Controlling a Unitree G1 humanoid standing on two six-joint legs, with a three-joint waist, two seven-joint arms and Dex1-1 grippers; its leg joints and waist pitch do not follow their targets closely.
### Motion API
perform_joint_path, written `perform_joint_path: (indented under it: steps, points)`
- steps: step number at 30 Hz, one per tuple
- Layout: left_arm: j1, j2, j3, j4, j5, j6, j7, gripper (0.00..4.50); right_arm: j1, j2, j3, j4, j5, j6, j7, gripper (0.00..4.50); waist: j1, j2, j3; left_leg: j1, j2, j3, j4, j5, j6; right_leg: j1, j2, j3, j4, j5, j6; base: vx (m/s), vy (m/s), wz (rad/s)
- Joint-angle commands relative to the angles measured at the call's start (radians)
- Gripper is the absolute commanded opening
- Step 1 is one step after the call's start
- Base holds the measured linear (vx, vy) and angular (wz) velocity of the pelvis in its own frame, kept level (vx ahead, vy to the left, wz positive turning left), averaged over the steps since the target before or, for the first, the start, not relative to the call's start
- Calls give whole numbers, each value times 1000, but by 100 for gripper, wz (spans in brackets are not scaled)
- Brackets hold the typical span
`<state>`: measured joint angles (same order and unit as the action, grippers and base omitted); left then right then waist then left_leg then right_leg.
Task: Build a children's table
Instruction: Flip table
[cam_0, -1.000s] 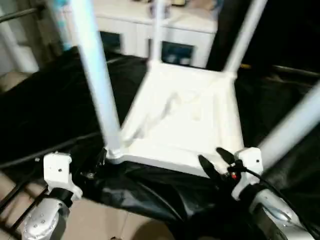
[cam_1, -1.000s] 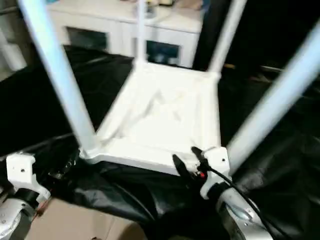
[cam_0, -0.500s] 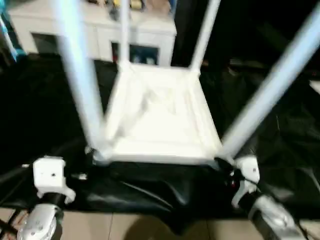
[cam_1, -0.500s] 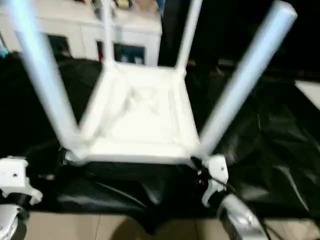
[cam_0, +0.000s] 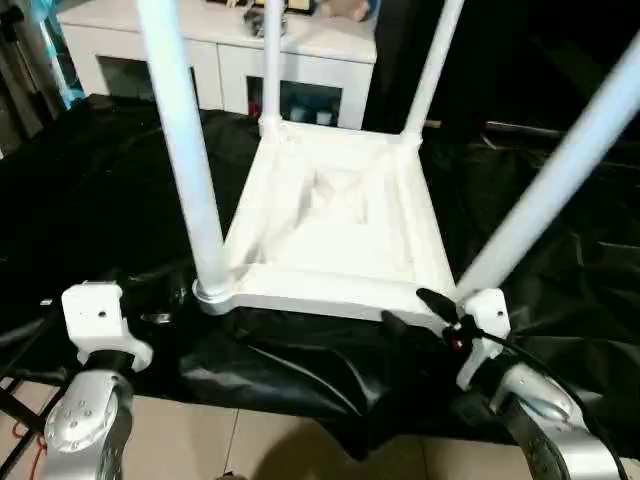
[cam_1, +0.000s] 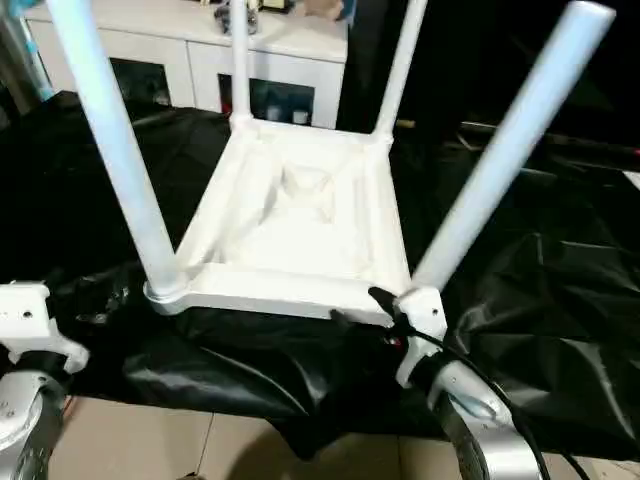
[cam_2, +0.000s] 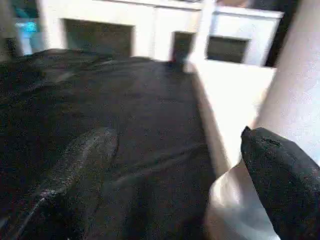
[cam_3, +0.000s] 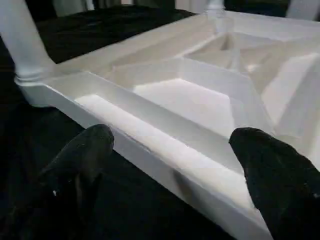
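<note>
The children's table lies upside down on a black cloth. Its white ribbed underside (cam_0: 330, 215) faces up, and four white legs stand in the corner sockets: near left (cam_0: 185, 150), near right (cam_0: 550, 190), far left (cam_0: 270, 60), far right (cam_0: 435, 65). My right gripper (cam_0: 412, 310) is open just in front of the near right corner. In the right wrist view its fingers (cam_3: 85, 150) are spread wide before the tabletop's near rim (cam_3: 165, 150), holding nothing. My left gripper (cam_2: 170, 165) is open beside the near left socket (cam_0: 212, 293). One finger (cam_2: 280, 175) is close to that leg.
A white cabinet (cam_0: 250, 60) with glass doors stands behind the table. The black cloth (cam_0: 90, 200) covers a work table and bunches in folds at its front edge (cam_0: 300, 370). Bare beige tiles (cam_0: 280, 450) lie in front, and thin cables (cam_0: 20, 440) run at the lower left.
The head camera has swung and steadied, so the whole picture shifted. The table stands as before. My right gripper stays at the near right corner with its fingers spread a little wider.
</note>
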<state>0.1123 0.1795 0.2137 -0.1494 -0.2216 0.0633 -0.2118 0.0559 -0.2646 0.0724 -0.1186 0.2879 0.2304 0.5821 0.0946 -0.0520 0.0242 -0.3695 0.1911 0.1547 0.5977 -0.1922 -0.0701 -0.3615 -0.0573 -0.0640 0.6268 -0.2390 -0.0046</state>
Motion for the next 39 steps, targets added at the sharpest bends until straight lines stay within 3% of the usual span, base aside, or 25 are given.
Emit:
perform_joint_path:
  steps: [1, 3, 4, 5, 10, 14, 17, 22, 25, 26, 28, 29, 31, 32, 36, 39]
  points:
    - [-3, 0, -25, 6, -14, 8, -31, 450, -12, -7, -5, -24, 18, 24, 9, 446, -3, 17, -35, 9, 47, -19, -86, -195, -7, 28, -72, 50, -70, 42, -127, 0, 0, 0]
    - [6, -3, -34, 5, -26, -6, -53, 450, -19, -10, 1, -31, 18, 32, 11, 446, -2, 21, -34, 12, 45, -14, -83, -191, -2, 28, -75, 52, -72, 48, -131, 0, 0, 0]
    - [22, -5, -39, -2, -37, -22, -70, 450, -21, -13, 6, -38, 18, 39, 14, 446, -3, 15, -32, 12, 45, -12, -83, -199, 1, 29, -75, 53, -74, 33, -130, 0, 0, 0]
    - [30, -7, -41, -6, -45, -29, -79, 450, -21, -14, 8, -41, 18, 42, 15, 446, -1, 16, -32, 12, 45, -12, -83, -200, 3, 30, -78, 54, -75, 22, -130, 0, 0, 0]
    - [89, 11, -58, -15, -55, -47, -143, 450, -16, -29, 19, -66, 12, 68, 17, 446, 1, 15, -22, 14, 49, -11, -93, -283, -13, 22, -80, 58, -91, -154, -93, 0, 0, 0]
    - [93, 39, -76, -3, -72, -69, -216, 450, -31, -33, 20, -70, 0, 86, 1, 446, 0, 15, -20, 16, 49, -13, -97, -317, -27, 17, -80, 59, -97, -207, -84, 0, 0, 0]
    - [67, 46, -88, 4, -60, -53, -212, 450, -36, -33, 21, -73, 3, 94, 2, 446, -1, 11, -21, 16, 49, -12, -96, -305, -26, 17, -79, 59, -93, -180, -87, 0, 0, 0]
    - [-57, 26, -87, 116, -61, -24, -188, 450, -48, -35, 28, -77, 2, 105, -3, 446, 0, 17, -28, 17, 45, -9, -89, -231, -27, 22, -77, 60, -81, -60, -101, 0, 0, 0]
    - [-101, 18, -83, 163, -70, -28, -193, 450, -51, -36, 29, -78, 0, 108, -4, 446, -2, 12, -31, 14, 44, -8, -85, -193, -21, 28, -78, 59, -75, -4, -108, 0, 0, 0]
    - [-120, 18, -89, 177, -62, -23, -189, 450, -53, -37, 31, -80, 1, 112, -3, 446, -2, 21, -33, 13, 44, -10, -84, -179, -19, 30, -79, 58, -71, 21, -114, 0, 0, 0]
    - [-132, 18, -95, 185, -62, -15, -191, 450, -55, -39, 33, -82, 2, 117, -2, 446, -3, 16, -32, 14, 45, -8, -84, -187, -17, 29, -79, 58, -73, 21, -120, 0, 0, 0]
    - [-134, 17, -109, 186, -58, -14, -201, 450, -58, -40, 34, -81, 2, 118, 1, 446, -2, 22, -32, 16, 46, -9, -85, -193, -18, 28, -79, 58, -73, 16, -123, 0, 0, 0]
    - [-128, 12, -121, 176, -47, 1, -192, 450, -63, -41, 34, -79, 3, 119, 3, 446, -2, 22, -30, 15, 46, -7, -85, -207, -16, 28, -81, 59, -75, -8, -130, 0, 0, 0]
    - [-125, 8, -122, 171, -49, 4, -190, 421, -66, -42, 34, -76, 5, 119, 6, 450, -2, 20, -29, 16, 47, -6, -85, -218, -16, 27, -80, 60, -77, -27, -130, 0, 0, 0]
    - [-116, -10, -112, 163, -52, 32, -152, 408, -77, -49, 36, -58, 11, 108, 24, 450, -2, 20, -27, 16, 48, -6, -87, -234, -18, 27, -80, 61, -80, -63, -131, 0, 0, 0]
    - [-116, -30, -93, 167, -72, 34, -129, 370, -78, -52, 37, -53, 10, 89, 37, 450, -1, 18, -29, 14, 47, -6, -84, -222, -12, 28, -81, 61, -80, -49, -134, 0, 0, 0]
